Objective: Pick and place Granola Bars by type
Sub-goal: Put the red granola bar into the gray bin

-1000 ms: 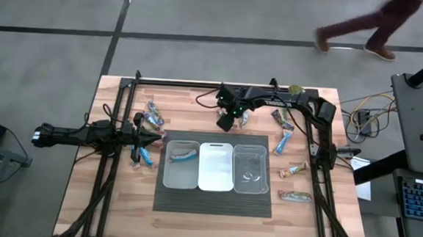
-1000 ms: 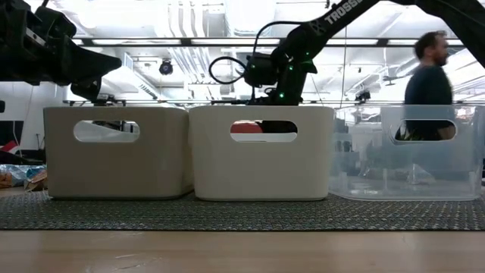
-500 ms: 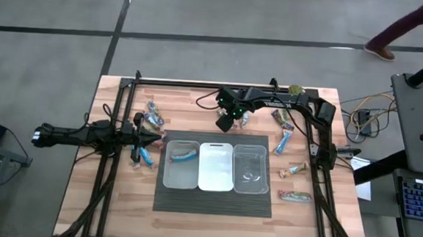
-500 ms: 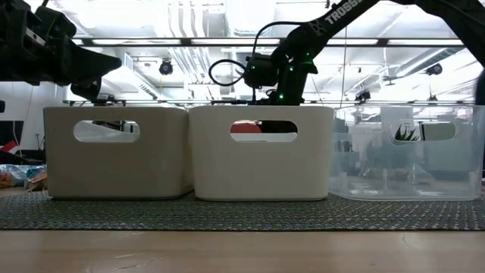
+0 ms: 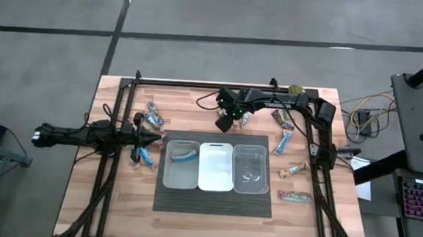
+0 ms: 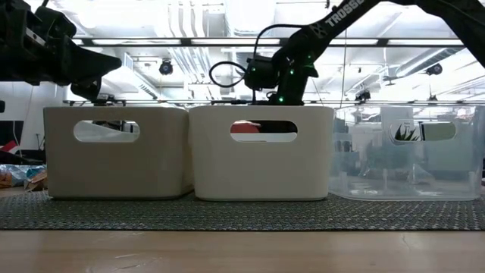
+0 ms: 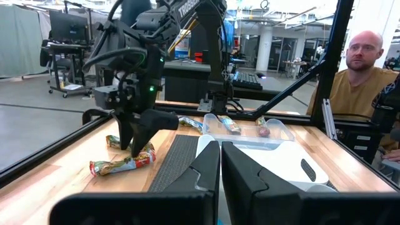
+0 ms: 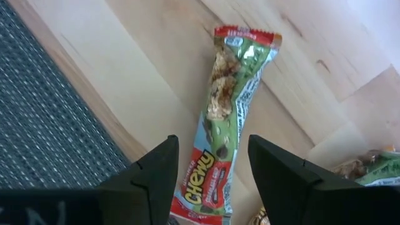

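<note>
The right gripper [image 5: 226, 124] is hovering with its two dark fingers spread over a silvery-green foil-wrapped granola bar with a red end and "Chewy" lettering [image 8: 226, 131], which is lying flat on the pale wooden table [image 5: 118, 201], just beyond the far edge of the dark ribbed mat [image 5: 214, 203]. In the right wrist view the fingers [image 8: 153, 172] are straddling the bar's red end without pinching it, with bare wood open on both sides. A second wrapper is peeking in at that picture's edge (cut off, type not readable).

The left gripper [image 5: 154, 138] is waiting with its fingers pressed together, empty, just beside the left end of the row of three rectangular plastic bins [image 5: 177, 182]. A blue-wrapped bar [image 5: 182, 154] is lying inside the left bin; the middle white bin [image 5: 215, 183] is showing only its pale floor; the clear right bin [image 5: 250, 188] is empty.

More loose bars are lying near the table's left side [image 5: 153, 115] and scattered along its right side [image 5: 283, 143], with a tan one [image 5: 294, 169] and a red-marked one [image 5: 295, 196] close to the right arm's frame. In the low view the bins are hiding the table behind them. A person in a tan shirt [image 7: 362, 87] is sitting beyond the table, partly cut off.
</note>
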Available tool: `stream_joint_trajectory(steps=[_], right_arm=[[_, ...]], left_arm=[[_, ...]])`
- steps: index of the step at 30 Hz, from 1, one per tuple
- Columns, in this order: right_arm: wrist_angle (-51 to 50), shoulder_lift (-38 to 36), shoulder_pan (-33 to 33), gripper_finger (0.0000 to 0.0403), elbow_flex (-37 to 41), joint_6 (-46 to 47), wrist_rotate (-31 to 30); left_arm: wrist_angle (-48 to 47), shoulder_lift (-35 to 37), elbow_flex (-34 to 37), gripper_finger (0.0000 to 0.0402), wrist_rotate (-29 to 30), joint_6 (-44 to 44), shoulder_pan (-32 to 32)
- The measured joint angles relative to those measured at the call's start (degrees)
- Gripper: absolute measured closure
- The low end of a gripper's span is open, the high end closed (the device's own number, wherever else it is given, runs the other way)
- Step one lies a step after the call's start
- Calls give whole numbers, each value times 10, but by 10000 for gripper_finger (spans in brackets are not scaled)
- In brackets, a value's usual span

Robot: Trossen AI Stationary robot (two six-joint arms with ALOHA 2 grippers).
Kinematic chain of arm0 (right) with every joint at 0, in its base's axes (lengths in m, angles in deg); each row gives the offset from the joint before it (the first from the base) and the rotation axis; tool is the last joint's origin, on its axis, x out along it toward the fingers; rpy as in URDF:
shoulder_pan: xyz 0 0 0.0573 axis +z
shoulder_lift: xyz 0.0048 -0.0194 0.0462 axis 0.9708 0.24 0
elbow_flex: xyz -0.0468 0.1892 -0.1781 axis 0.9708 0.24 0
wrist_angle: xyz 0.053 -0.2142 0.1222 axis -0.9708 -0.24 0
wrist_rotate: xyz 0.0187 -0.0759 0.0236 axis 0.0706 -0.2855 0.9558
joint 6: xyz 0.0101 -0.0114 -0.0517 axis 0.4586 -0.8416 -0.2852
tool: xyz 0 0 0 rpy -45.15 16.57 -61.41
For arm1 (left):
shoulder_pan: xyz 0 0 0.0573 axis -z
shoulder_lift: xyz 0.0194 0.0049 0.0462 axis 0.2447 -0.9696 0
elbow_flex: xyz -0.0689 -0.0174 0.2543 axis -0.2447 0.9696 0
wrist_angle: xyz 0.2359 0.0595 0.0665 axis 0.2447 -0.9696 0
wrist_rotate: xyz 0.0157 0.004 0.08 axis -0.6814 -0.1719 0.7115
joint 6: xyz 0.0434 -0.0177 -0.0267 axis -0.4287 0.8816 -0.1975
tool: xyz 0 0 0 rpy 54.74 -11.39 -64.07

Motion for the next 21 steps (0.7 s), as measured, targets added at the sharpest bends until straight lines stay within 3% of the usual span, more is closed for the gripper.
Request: stream_joint_trajectory(steps=[21], right_arm=[[10, 0, 0, 218, 45, -7, 16]], left_arm=[[0, 0, 0, 402, 0, 0, 0]])
